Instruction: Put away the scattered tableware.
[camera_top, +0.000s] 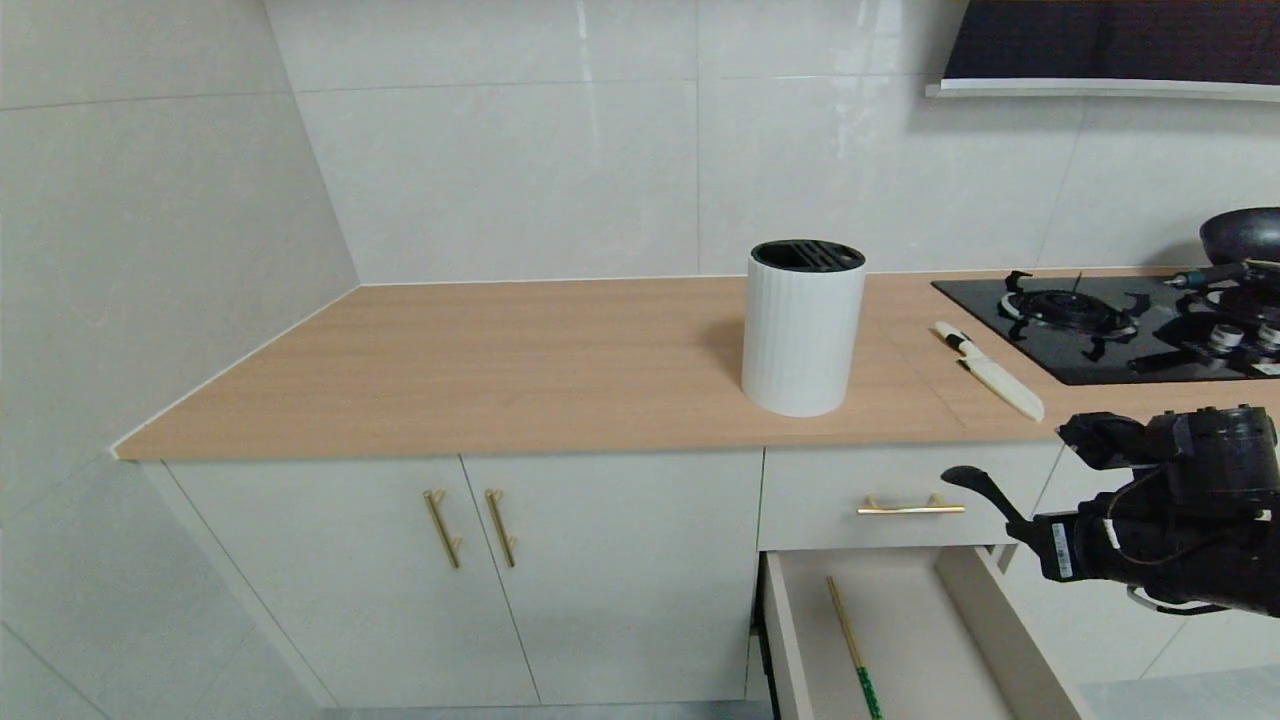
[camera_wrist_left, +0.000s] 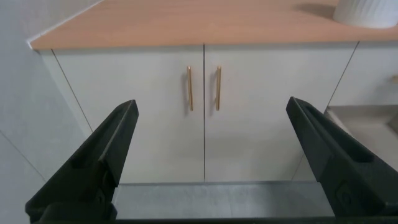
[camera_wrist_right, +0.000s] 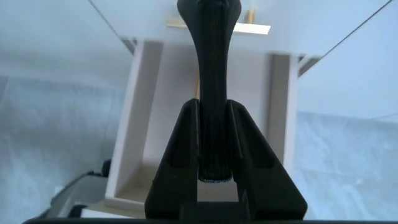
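Observation:
My right gripper is shut on a black utensil with a curved end, held above the open drawer below the counter. In the right wrist view the gripper clamps the utensil's black handle over the drawer. A pair of chopsticks with green ends lies in the drawer. A white-bladed knife lies on the wooden counter, right of a white ribbed knife holder. My left gripper is open and empty, low in front of the cabinet doors.
A black gas hob with a dark wok takes up the counter's right end. A shut drawer with a gold handle sits just above the open one. Tiled walls close off the back and left. The knife holder's base stands near the counter's front edge.

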